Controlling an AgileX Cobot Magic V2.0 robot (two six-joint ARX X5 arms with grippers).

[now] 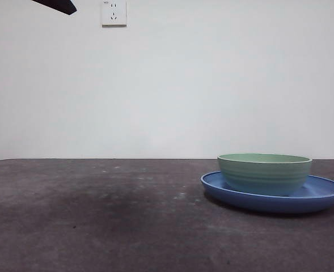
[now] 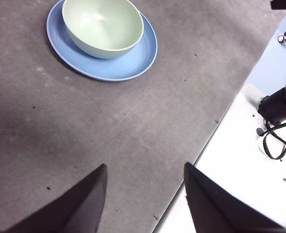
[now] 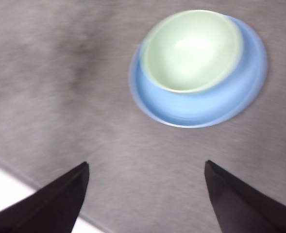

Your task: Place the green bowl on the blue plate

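Bowl (image 1: 264, 173) sits upright inside plate (image 1: 273, 195), off-centre toward one rim; task looks done. Right claw (image 3: 145, 194) empty, jaws spread, above desk (image 1: 98, 215), clear of plate. Left claw (image 2: 145, 199) also spread, empty, farther from plate.

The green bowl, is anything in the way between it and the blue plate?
No. The bowl already sits on the plate, nothing between them. Both grippers, left and right, are open, empty and away from it.
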